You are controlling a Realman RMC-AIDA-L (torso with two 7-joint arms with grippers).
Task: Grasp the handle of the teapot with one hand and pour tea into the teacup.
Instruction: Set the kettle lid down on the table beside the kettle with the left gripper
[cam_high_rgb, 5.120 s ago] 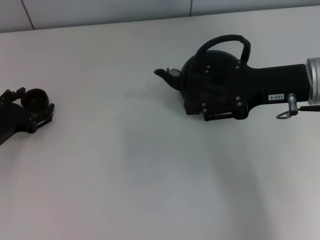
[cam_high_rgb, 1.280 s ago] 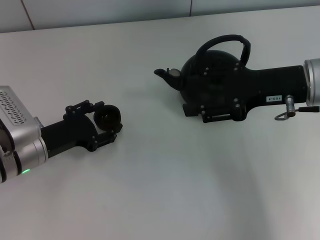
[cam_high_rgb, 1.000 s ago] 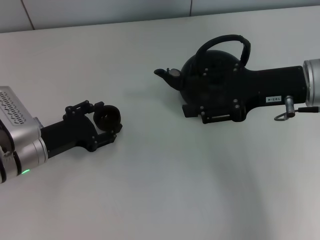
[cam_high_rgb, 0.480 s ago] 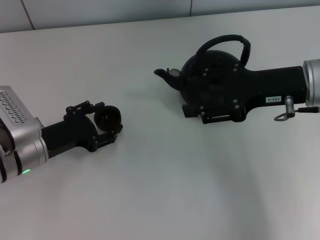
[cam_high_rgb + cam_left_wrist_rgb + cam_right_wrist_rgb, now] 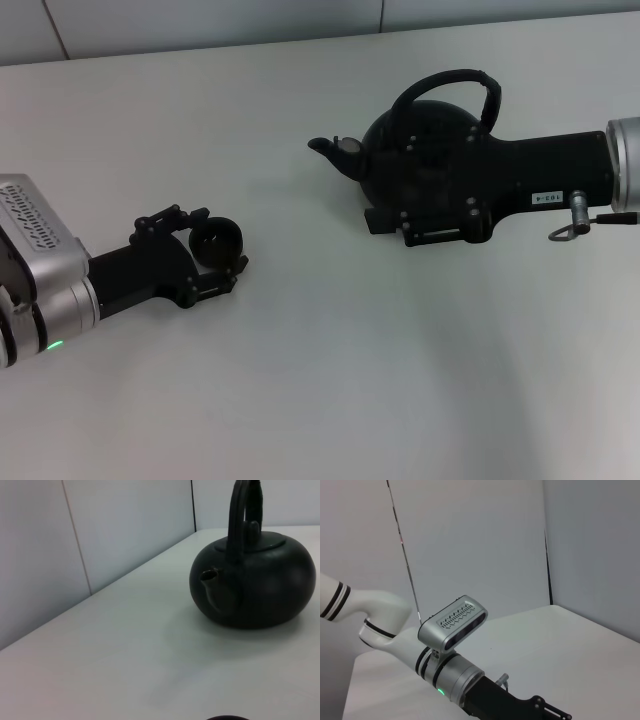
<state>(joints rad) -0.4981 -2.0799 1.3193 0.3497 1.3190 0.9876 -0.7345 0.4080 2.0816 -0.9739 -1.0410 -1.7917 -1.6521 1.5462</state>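
Observation:
The matte-black teapot (image 5: 415, 140) stands on the white table at the right, with its spout (image 5: 325, 147) pointing left and its arched handle (image 5: 447, 78) free above it. My right gripper (image 5: 400, 195) is raised at the teapot's near side and is not on the handle. The left wrist view shows the teapot (image 5: 260, 587) and its handle (image 5: 242, 525) end-on. At the left, the small dark teacup (image 5: 218, 236) sits between the fingers of my left gripper (image 5: 217, 244), which is shut on it, well apart from the teapot.
Bare white table (image 5: 330, 370) lies between the cup and the teapot and along the front. A panelled wall (image 5: 200, 25) runs along the table's far edge. In the right wrist view the left arm (image 5: 451, 672) reaches across the table.
Over five seconds my left gripper brought the teacup from the far left edge toward the middle. In the last half second it slid slightly nearer me. The teapot and right arm stayed put.

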